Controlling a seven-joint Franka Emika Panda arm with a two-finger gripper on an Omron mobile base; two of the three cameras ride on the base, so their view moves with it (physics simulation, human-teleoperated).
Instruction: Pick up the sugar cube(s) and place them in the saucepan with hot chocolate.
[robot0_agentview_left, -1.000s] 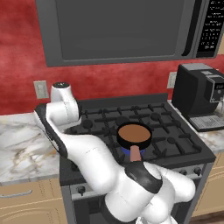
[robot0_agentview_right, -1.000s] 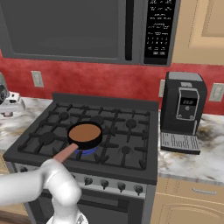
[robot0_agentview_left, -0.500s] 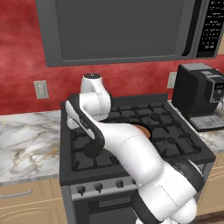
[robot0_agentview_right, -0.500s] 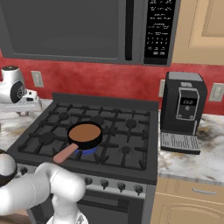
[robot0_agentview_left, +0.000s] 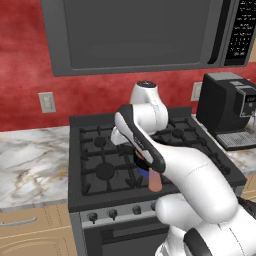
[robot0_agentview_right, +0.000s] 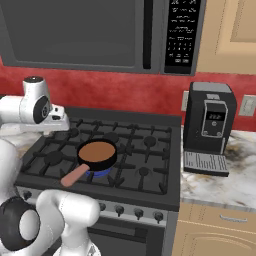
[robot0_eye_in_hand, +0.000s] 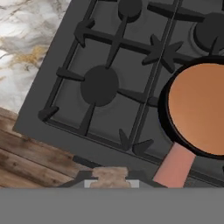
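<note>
**Sugar cube carried above the stove, pan on front burner**

Left base view: you see the arm across the black stove; the saucepan's pinkish handle pokes out beneath it.

Right base view: the round black saucepan, with its smooth brown surface, sits on a front grate, handle toward you. The microwave keypad is unreadable.

Hand view: the gripper is clamped on a speckled tan sugar cube, left of the pan above cast grates and marbled counter.

No text can be read — the microwave keypad and coffee machine display show only blurred marks.
</note>
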